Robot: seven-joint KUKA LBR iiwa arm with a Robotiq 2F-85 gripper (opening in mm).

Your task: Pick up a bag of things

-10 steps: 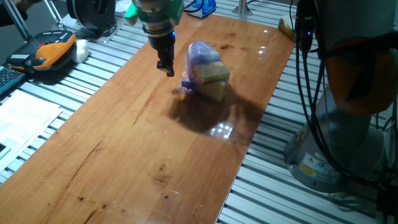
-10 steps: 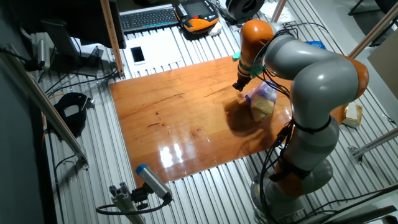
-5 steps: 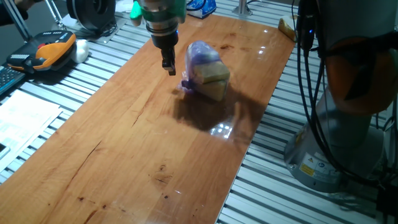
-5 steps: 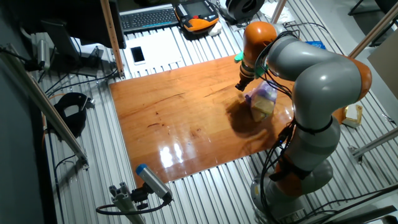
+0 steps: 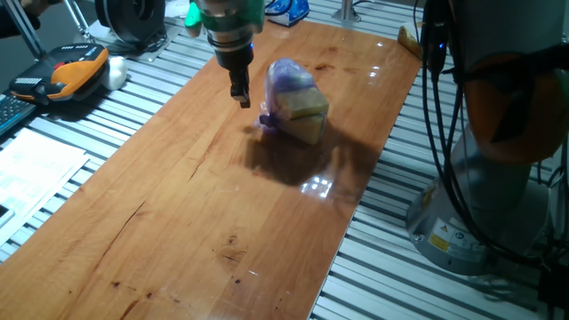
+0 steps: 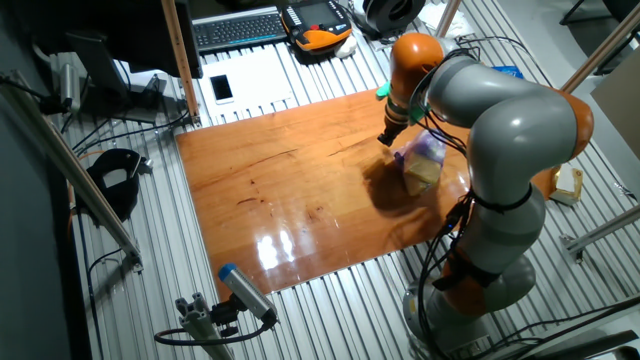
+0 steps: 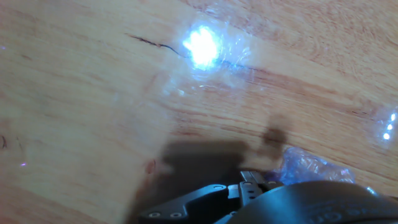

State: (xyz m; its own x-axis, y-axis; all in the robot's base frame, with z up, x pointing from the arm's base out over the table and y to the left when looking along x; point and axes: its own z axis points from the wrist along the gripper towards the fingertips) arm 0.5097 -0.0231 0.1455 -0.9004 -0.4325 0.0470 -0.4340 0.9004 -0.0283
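Fingers (image 5: 240, 92) hang beside the bag of things (image 5: 294, 100), not touching it; they are shut together. The bag lies on the worktop (image 5: 178, 204) near its robot-side long edge. Best to centre above the crinkly bag, spread wide, then descend and pinch film and block together.

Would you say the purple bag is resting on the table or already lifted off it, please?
Resting on the table. The bag sits on the wood, and the end effector is beside it, not gripping it.
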